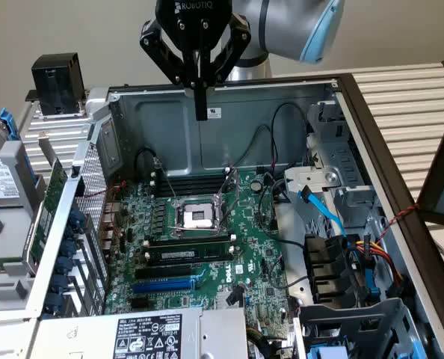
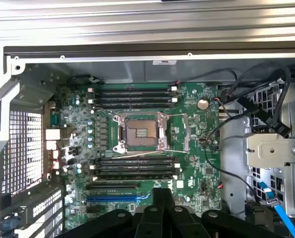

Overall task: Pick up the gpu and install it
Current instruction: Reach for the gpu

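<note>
Gpu (image 1: 48, 196) hard to make out: apparently the thin green board seen edge-on outside the case (image 1: 229, 97), at the exterior view's left, wedged between the perforated side wall (image 1: 91, 224) and a grey drive (image 1: 1, 187). Fan shroud and bracket hidden at that angle; lower end lost behind the wall's frame. Well apart from the gripper (image 1: 201, 112), hanging above the case's far wall, jaws clenched together on nothing. Inside the case, motherboard (image 1: 199, 247) lying flat with CPU socket (image 1: 198, 217) near its middle. Blue slot (image 1: 166, 284) fully visible in the wrist view beside the gripper's black body. Power supply label (image 1: 147, 336) cut off by the picture edge. Black block (image 1: 57, 82) on finned metal beyond the case, identity unclear.
</note>
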### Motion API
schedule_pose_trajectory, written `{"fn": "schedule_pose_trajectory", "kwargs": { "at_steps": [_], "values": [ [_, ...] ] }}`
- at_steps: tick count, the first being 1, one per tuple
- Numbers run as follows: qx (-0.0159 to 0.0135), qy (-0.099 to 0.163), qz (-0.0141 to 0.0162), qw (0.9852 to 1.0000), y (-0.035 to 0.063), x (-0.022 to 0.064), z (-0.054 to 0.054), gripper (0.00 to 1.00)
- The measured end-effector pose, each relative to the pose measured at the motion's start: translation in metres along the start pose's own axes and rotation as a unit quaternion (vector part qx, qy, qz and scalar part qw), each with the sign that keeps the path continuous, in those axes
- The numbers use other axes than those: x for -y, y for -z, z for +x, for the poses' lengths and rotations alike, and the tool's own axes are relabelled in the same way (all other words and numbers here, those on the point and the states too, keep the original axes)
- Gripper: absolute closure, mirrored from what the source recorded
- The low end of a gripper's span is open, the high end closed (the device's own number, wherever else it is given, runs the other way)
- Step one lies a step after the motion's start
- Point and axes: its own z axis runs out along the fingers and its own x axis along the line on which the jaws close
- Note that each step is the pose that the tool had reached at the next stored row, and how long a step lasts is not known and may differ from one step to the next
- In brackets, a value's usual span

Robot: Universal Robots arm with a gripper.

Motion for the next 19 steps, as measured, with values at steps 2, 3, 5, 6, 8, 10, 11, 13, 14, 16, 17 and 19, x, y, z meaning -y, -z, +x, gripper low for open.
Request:
{"fn": "schedule_pose_trajectory", "kwargs": {
  "at_steps": [2, 3, 5, 6, 8, 10, 11, 13, 14, 16, 17, 19],
  "values": [
    [0.0, 0.0, 0.0, 1.0, 0.0, 0.0, 0.0, 0.89],
    [0.0, 0.0, 0.0, 1.0, 0.0, 0.0, 0.0, 0.89],
    [0.0, 0.0, 0.0, 1.0, 0.0, 0.0, 0.0, 0.89],
    [0.0, 0.0, 0.0, 1.0, 0.0, 0.0, 0.0, 0.89],
    [0.0, 0.0, 0.0, 1.0, 0.0, 0.0, 0.0, 0.89],
    [0.0, 0.0, 0.0, 1.0, 0.0, 0.0, 0.0, 0.89],
    [0.0, 0.0, 0.0, 1.0, 0.0, 0.0, 0.0, 0.89],
    [0.0002, 0.0, 0.0, 1.0, 0.0001, 0.0002, 0.003, 0.89],
    [0.0007, 0.0, 0.0, 1.0, 0.0002, 0.0004, 0.007, 0.89],
    [0.001, 0.0, 0.0, 1.0, 0.0004, 0.0011, 0.016, 0.89],
    [0.001, 0.0, 0.0, 1.0, 0.0005, 0.0014, 0.02, 0.89],
    [0.001, 0.0, -0.0001, 1.0, 0.0006, 0.0021, 0.03, 0.89]
  ]
}}
